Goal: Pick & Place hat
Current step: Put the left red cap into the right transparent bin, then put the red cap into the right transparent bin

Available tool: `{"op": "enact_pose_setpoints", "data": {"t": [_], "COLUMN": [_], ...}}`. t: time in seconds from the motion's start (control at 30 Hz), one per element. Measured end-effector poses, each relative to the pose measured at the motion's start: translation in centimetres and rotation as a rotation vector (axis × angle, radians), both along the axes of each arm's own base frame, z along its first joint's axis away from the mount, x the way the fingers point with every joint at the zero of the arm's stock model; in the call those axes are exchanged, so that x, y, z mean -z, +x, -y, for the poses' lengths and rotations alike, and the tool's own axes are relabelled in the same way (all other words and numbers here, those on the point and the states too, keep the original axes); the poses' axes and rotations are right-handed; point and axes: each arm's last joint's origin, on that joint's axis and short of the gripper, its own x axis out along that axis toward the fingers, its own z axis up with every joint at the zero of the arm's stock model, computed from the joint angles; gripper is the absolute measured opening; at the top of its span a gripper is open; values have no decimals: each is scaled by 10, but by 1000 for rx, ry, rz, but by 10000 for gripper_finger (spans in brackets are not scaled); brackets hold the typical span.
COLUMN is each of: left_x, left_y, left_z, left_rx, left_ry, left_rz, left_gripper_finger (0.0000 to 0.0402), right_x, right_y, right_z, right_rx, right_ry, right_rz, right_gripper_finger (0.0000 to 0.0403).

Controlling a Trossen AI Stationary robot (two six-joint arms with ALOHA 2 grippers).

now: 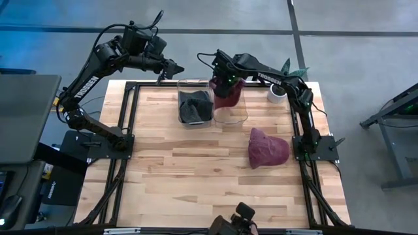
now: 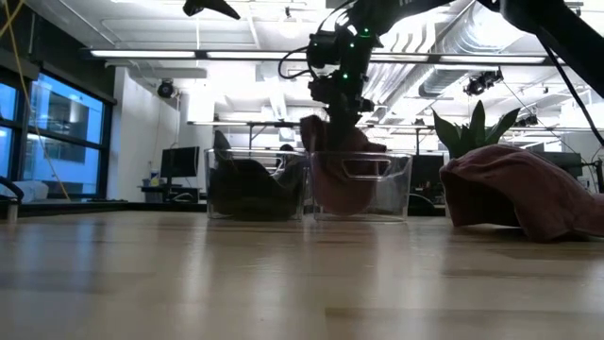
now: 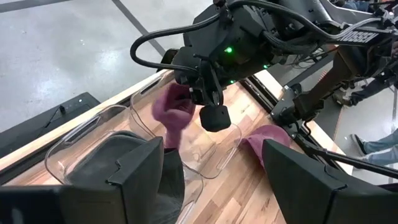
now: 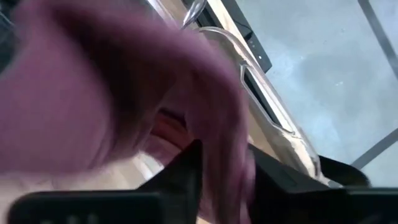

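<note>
My right gripper (image 1: 225, 79) hangs over the right-hand clear bin (image 1: 230, 112) at the table's far side, shut on a maroon hat (image 2: 342, 170) that dangles into that bin. The clear bin beside it on the left (image 1: 194, 108) holds a dark grey hat (image 1: 194, 106), resting on the bin's floor. A second maroon hat (image 1: 268, 149) lies flat on the tabletop toward the right. My left gripper (image 1: 175, 67) is raised above the table's far edge, left of the bins, open and touching nothing; in its wrist view its fingers (image 3: 134, 180) stand wide apart. My right gripper (image 4: 224, 168) pinches the maroon hat's upper part (image 4: 217, 149) between its two fingers, coming from above and pointing down. The hat hangs slack below the fingers. Its lower end (image 2: 344, 198) is down inside the right-hand clear bin.
A white pot with a green plant (image 1: 277, 93) stands at the far right edge, close to the right arm. The black frame rails (image 1: 127, 117) run along the table's sides. The near half of the wooden tabletop (image 1: 196, 183) is bare.
</note>
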Motion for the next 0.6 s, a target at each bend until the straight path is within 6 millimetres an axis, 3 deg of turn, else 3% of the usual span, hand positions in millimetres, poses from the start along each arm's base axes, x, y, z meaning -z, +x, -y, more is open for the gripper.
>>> {"op": "enact_pose_setpoints", "data": {"t": [0.33, 0.6], "left_x": [1, 2], "left_y": [-1, -1], "left_z": [1, 1], "left_rx": [0, 0], "left_ry": [-10, -12], "left_rz": [-13, -16], "left_gripper_finger": [264, 264], "right_x": [-4, -26], "right_y": [2, -1], "right_z": [5, -2], "right_rx": [32, -19], "right_ry": [-108, -19], "right_rz": [-10, 39], "right_gripper_finger": [261, 286]}}
